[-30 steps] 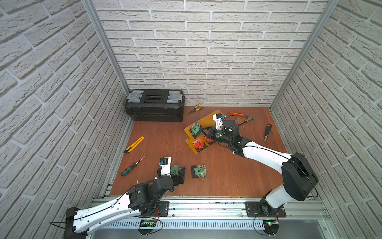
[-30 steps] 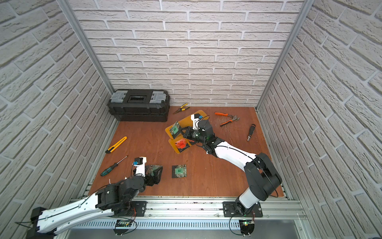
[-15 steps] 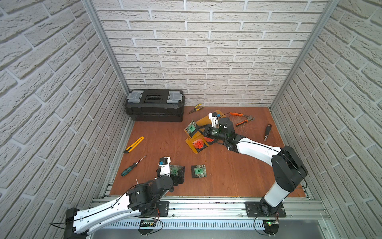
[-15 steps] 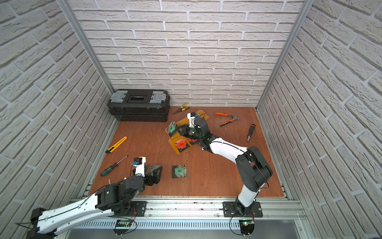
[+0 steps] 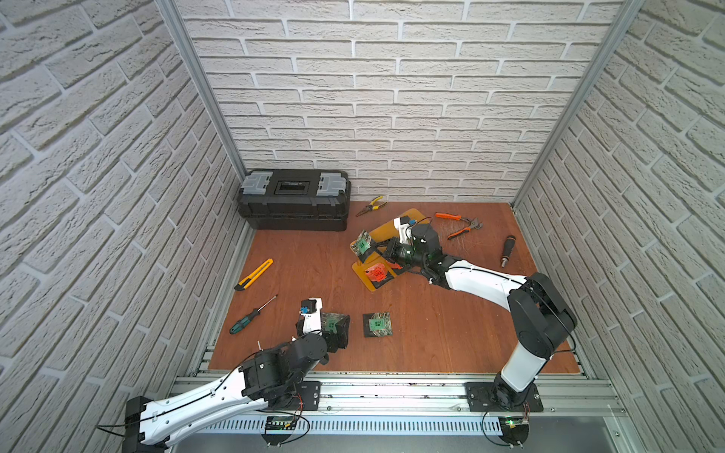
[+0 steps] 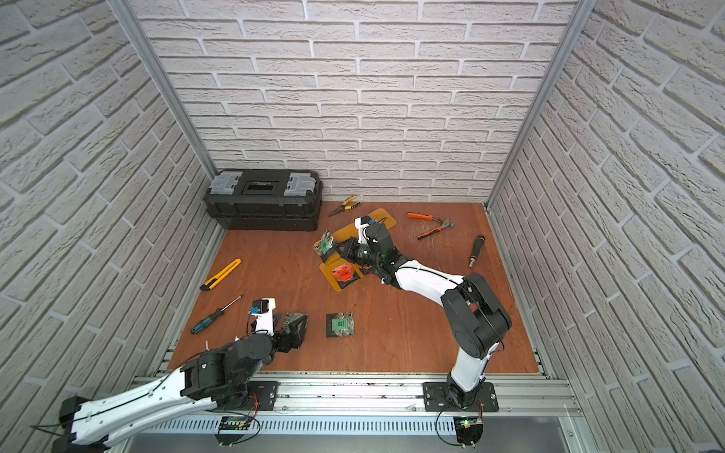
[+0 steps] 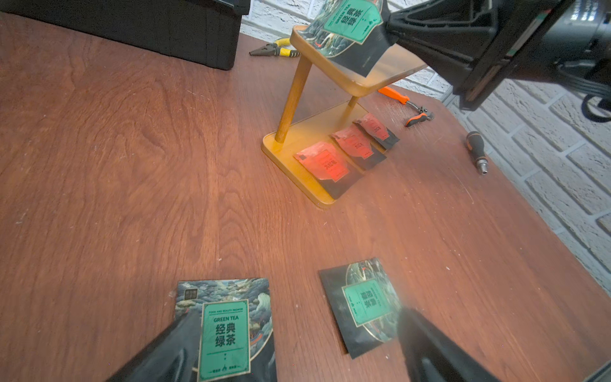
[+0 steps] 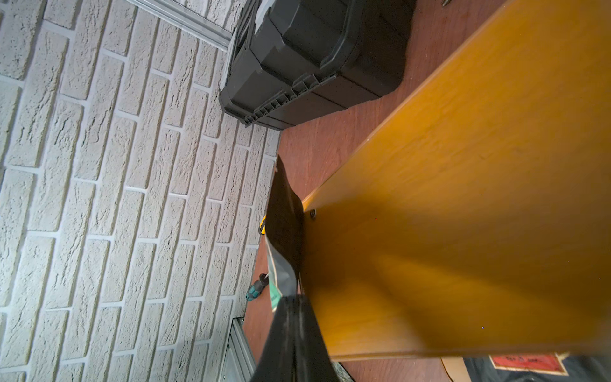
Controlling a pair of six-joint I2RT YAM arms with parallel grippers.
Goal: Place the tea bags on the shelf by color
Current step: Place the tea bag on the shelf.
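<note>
- Tea bags: one green tea bag [image 7: 350, 16] is pinched by its black lower edge in the pressed-together right gripper [image 7: 391, 31]. It is tilted up at the end of the shelf's [image 5: 382, 232] upper plate [image 7: 390, 66]. In the right wrist view its edge touches the plate's rim.
- Step in hand, as I judge it: setting the first green bag on the upper plate. The three red tea bags [image 7: 325, 162] lie in a row on the lower plate [image 7: 289, 155], so that colour looks finished.
- The next move calls for carrying the bag further in over the plate and laying it flat before the jaws part. Let go here, it may slide off the end.
- The right arm reaches long and low across the table [image 7: 132, 132], forearm near level, wrist rolled so the gripper meets the shelf sideways.
- The left gripper [image 7: 297, 316], jaws spread wide, hangs low over the two green tea bags [image 7: 224, 334]. They lie flat near the table's front, well apart from the shelf. One finger overlaps the nearer bag; whether it touches I cannot tell. Its arm is folded low by the front rail.
</note>
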